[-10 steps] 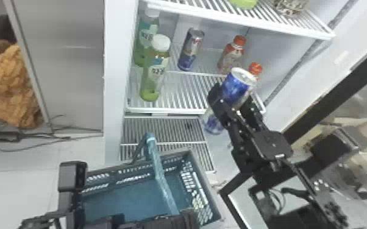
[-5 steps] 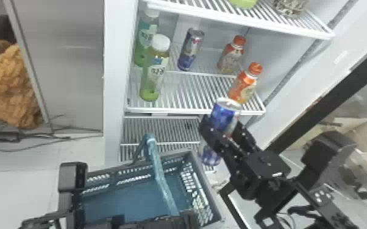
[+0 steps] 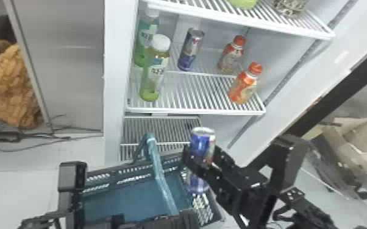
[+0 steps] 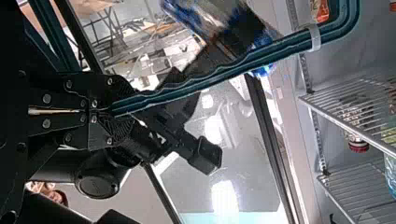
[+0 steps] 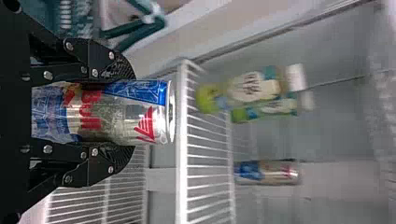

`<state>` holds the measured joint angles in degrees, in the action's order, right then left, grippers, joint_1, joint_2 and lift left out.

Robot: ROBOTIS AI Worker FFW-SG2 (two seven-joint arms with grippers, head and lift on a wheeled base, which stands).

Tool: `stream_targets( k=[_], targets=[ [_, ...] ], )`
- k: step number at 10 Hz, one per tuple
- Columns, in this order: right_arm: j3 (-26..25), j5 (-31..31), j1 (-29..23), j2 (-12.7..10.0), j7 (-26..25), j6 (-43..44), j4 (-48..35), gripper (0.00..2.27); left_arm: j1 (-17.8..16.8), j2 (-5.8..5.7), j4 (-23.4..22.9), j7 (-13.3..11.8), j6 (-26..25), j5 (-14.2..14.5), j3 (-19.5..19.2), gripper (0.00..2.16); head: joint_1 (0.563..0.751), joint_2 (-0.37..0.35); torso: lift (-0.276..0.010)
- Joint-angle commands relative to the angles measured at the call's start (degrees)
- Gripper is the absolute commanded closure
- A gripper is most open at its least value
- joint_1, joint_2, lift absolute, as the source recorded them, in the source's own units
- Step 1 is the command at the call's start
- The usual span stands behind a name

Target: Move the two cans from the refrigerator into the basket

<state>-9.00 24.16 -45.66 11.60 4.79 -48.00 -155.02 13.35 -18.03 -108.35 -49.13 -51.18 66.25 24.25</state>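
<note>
My right gripper (image 3: 208, 161) is at the right rear corner of the basket (image 3: 137, 195), shut on a blue and silver can (image 3: 202, 144) held above the rim. In the right wrist view the can (image 5: 116, 112) sits between both fingers of my right gripper (image 5: 112, 112). Another can (image 3: 191, 48) stands on the refrigerator's middle shelf. My left gripper (image 3: 173, 217) is at the basket's near side. In the left wrist view my left gripper (image 4: 112, 111) is shut on nothing, with the teal basket handle (image 4: 205, 81) crossing in front of it.
Two green bottles (image 3: 155, 70) stand at the middle shelf's left, two orange-capped bottles (image 3: 244, 83) at its right. The upper shelf (image 3: 240, 19) overhangs them. The refrigerator's side wall (image 3: 114, 82) rises behind the basket's left part.
My right gripper has moved down and left with the can, away from the shelf, bringing the front orange-capped bottle fully into sight. The left arm and basket have stayed put.
</note>
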Motion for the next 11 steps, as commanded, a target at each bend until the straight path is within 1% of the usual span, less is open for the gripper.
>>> stream_targets(
  k=[1, 3, 5, 6, 7, 8, 9, 10, 11],
  targets=[
    [0.1, 0.3, 2.2, 0.0, 1.3, -4.3, 2.2, 0.89, -0.1, -0.08, 0.0, 0.0, 0.0, -0.1, 0.1, 1.16, 0.695, -0.350, -0.276],
    [0.5, 0.3, 3.3, 0.0, 1.6, -6.1, 3.1, 0.89, 0.0, -0.08, 0.0, 0.0, 0.0, 0.0, 0.1, 1.16, 0.695, -0.350, -0.276],
    [0.7, -0.3, 4.6, 0.2, 3.1, -9.6, 4.5, 0.89, 0.0, 0.01, 0.0, 0.0, -0.1, 0.0, 0.1, 1.16, 0.695, -0.350, -0.276],
    [0.9, -0.3, 4.7, 0.2, 3.2, -10.2, 4.5, 0.86, 0.0, 0.01, 0.0, 0.0, -0.1, 0.0, 0.1, 1.16, 0.695, -0.350, -0.276],
    [0.7, -0.6, 5.3, 0.2, 4.4, -10.2, 5.0, 0.67, 0.0, 0.01, 0.0, 0.0, -0.1, 0.0, 0.1, 1.16, 0.695, -0.350, -0.276],
    [0.7, -1.4, 5.6, 0.2, 5.5, -9.6, 5.3, 0.43, 0.0, 0.01, 0.0, 0.0, -0.1, 0.0, 0.1, 1.16, 0.695, -0.350, -0.276],
    [0.7, -2.8, 5.4, 0.2, 6.1, -7.0, 5.3, 0.27, 0.0, 0.01, 0.0, 0.0, -0.1, 0.0, 0.1, 1.16, 0.695, -0.350, -0.276],
    [0.7, -4.5, 5.0, 0.2, 6.4, -2.8, 5.2, 0.20, 0.0, 0.10, 0.0, 0.0, -0.1, 0.0, 0.0, 1.16, 0.695, -0.350, -0.276],
    [0.7, -5.4, 4.3, -0.1, 6.5, 1.7, 5.2, 0.20, 0.1, 0.10, 0.0, 0.0, -0.4, -0.1, 0.0, 1.16, 0.695, -0.350, -0.276]
  ],
)
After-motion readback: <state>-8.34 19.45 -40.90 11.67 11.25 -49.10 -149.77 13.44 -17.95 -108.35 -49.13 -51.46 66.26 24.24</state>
